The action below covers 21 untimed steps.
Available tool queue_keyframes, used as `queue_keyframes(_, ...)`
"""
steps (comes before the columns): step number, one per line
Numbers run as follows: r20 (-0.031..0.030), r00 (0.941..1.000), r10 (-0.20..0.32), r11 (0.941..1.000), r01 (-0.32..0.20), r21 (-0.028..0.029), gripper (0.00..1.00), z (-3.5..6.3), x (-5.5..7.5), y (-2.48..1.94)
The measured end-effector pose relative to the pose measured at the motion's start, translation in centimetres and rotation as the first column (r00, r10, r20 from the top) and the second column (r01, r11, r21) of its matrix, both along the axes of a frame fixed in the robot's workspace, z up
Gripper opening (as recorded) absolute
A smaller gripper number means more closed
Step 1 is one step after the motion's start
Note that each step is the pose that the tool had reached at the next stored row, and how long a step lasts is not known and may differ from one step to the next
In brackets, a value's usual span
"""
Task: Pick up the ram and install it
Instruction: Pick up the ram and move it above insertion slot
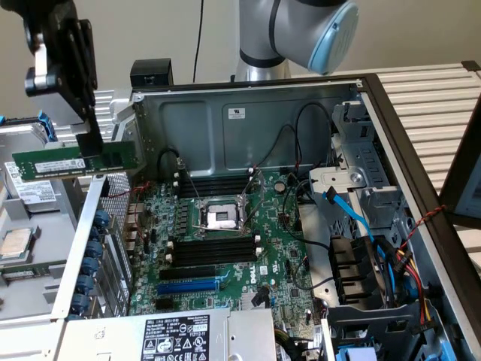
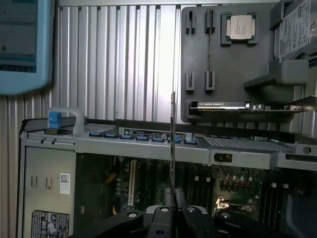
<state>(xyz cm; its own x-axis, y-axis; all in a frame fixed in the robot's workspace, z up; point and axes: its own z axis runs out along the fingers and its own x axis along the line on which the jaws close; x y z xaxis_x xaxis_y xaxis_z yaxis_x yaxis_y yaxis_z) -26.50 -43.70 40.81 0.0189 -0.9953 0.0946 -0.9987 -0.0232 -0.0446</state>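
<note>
My hand (image 1: 92, 149), pinched shut on the ram (image 1: 64, 162), holds it level over the computer case's (image 1: 203, 128) rim, roughly parallel to the memory slots (image 1: 214, 250).

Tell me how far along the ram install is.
Pickup looks done: the gripper is shut on the ram, holding it roughly level in the air over the case edge at the exterior view's left. Left: seating it; the black memory slots on the motherboard look empty.
</note>
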Motion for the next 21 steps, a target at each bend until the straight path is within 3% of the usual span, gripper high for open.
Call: queue_keyframes(21, -0.0003, 1.0, 0.0, 1.0, 0.0, 0.0027, 0.12, 0.28, 9.6, -0.07)
